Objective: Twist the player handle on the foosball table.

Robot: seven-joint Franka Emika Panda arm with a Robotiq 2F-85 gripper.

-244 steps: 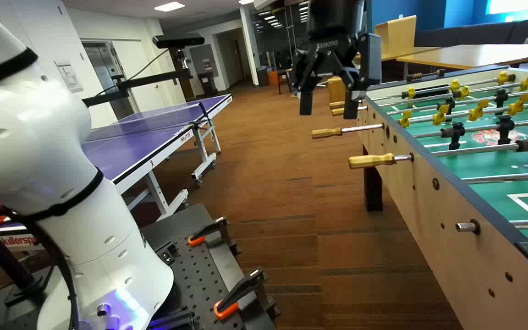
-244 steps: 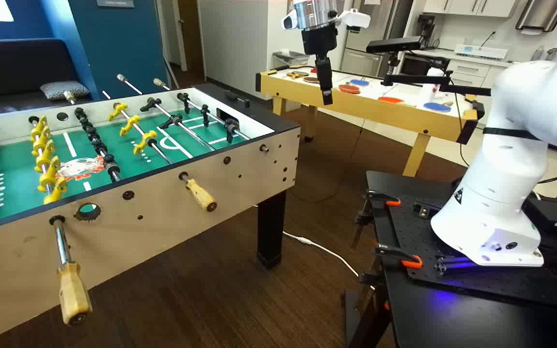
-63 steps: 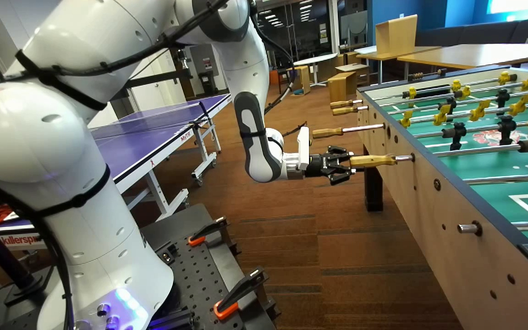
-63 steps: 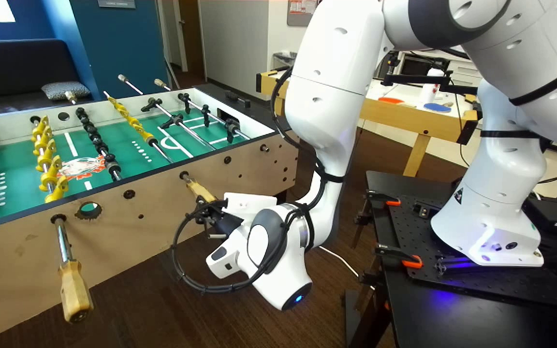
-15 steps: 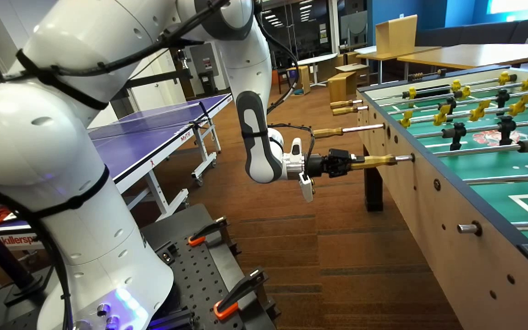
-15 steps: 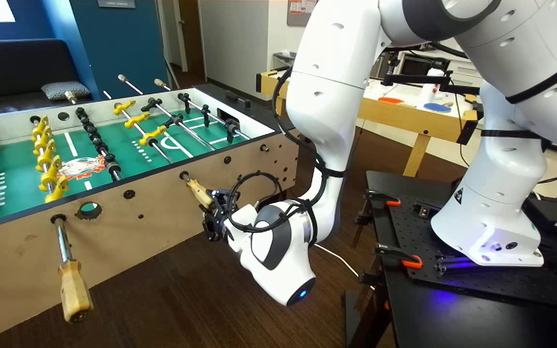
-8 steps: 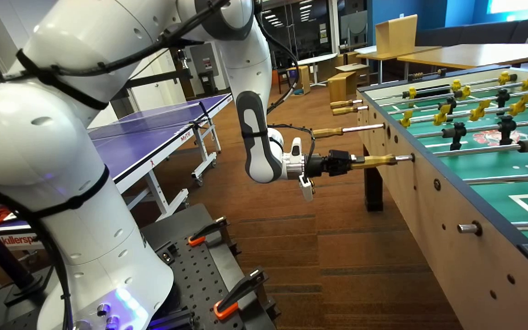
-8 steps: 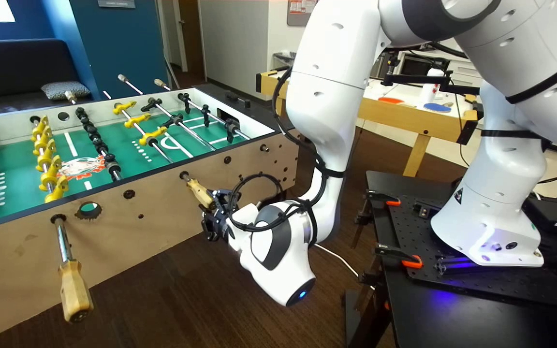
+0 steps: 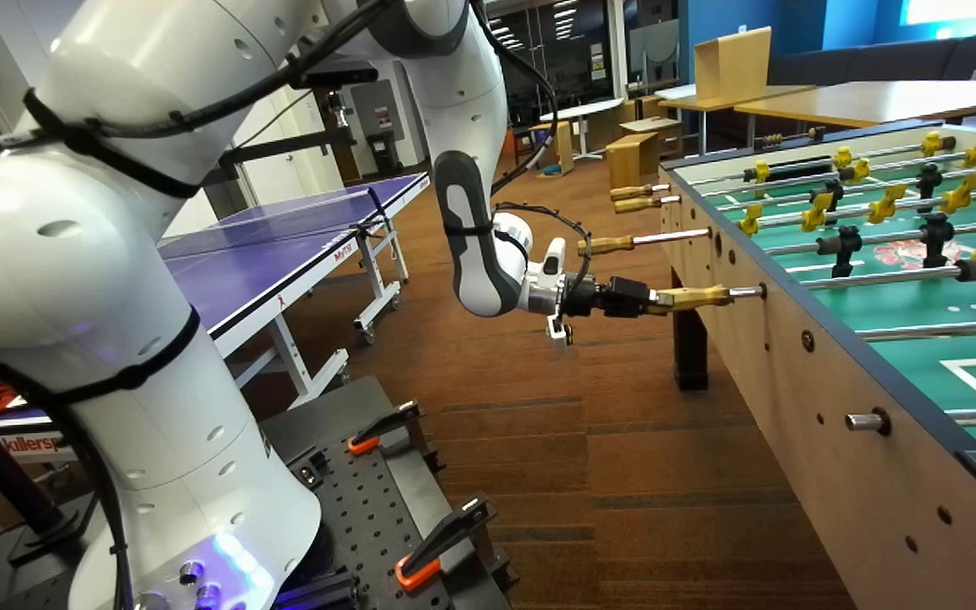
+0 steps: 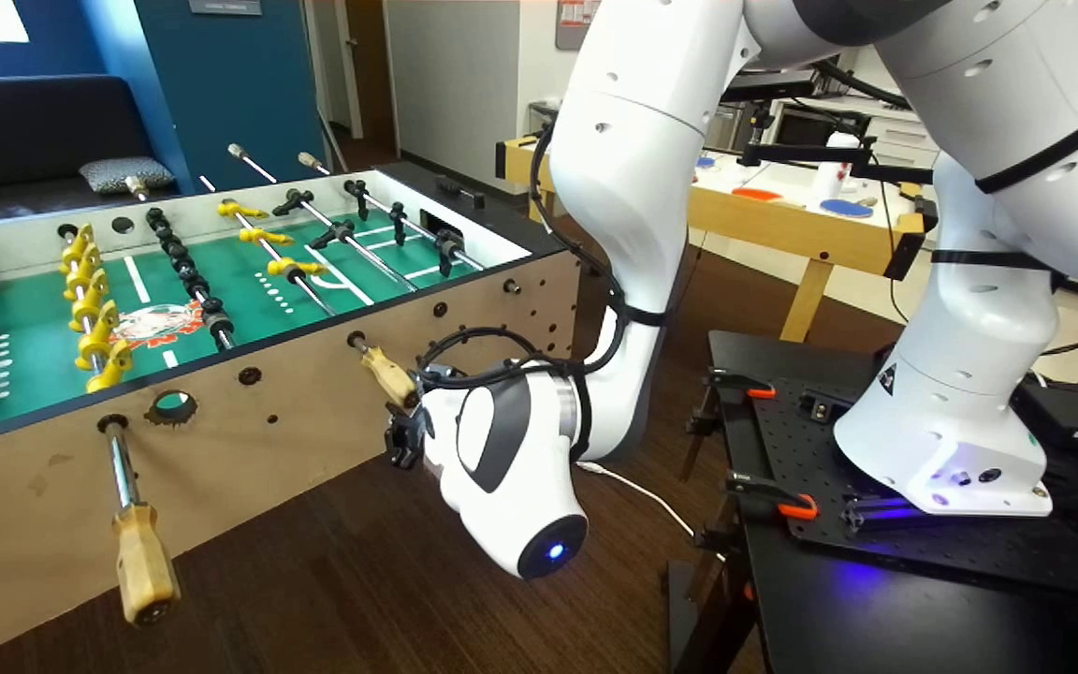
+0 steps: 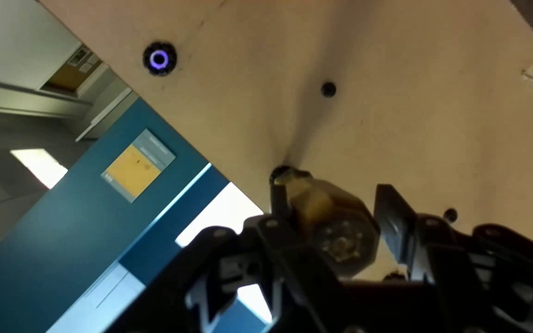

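A purple table-tennis table stands to the left of the gripper in an exterior view; in an exterior view, beyond the gripper, a patterned cushion rests on a dark sofa.

Brown floor, foosball table standing on it, white cable apparently across it

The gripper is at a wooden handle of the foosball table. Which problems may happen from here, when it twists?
Slipping: the gripper straddles only the outer end of the wooden handle, so it may slide off.
Turning without effect: I cannot tell whether both fingers press on it; if not, the handle might not follow.
Snagging: the black cable forms an open loop close to the gripper, which could catch or tighten during rotation.
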